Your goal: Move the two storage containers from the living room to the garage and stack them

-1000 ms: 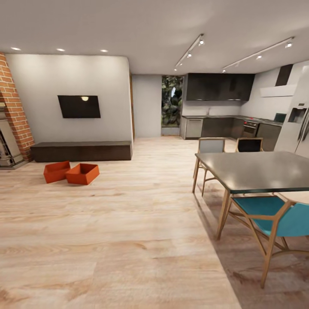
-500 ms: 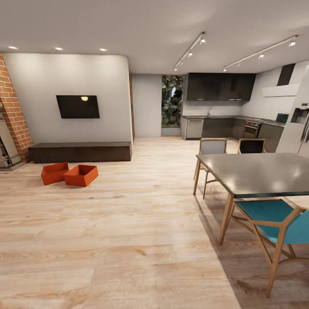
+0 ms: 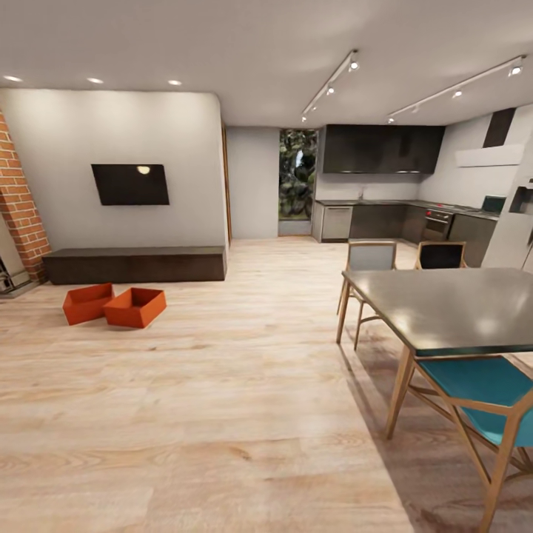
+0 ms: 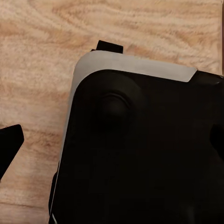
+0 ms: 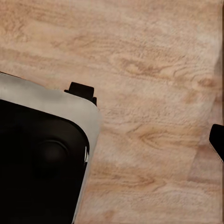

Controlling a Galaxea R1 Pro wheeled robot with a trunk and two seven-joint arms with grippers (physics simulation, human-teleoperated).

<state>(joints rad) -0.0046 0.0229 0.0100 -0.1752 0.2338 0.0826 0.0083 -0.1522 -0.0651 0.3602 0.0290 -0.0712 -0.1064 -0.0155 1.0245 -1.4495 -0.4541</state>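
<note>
Living room, plank floor. Two storage containers touching, far left, before low cabinet. View edged forward; approach barely begun. Gripper states: both open.

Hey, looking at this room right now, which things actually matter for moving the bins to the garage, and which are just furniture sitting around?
For the job:
- left orange-red open-topped storage bin
- right orange-red open-topped storage bin, both on the light wood plank floor

Just there:
- long low dark-wood cabinet
- black wall TV
- red-brick fireplace column
- grey-topped dining table
- teal-seated wooden chair
</note>
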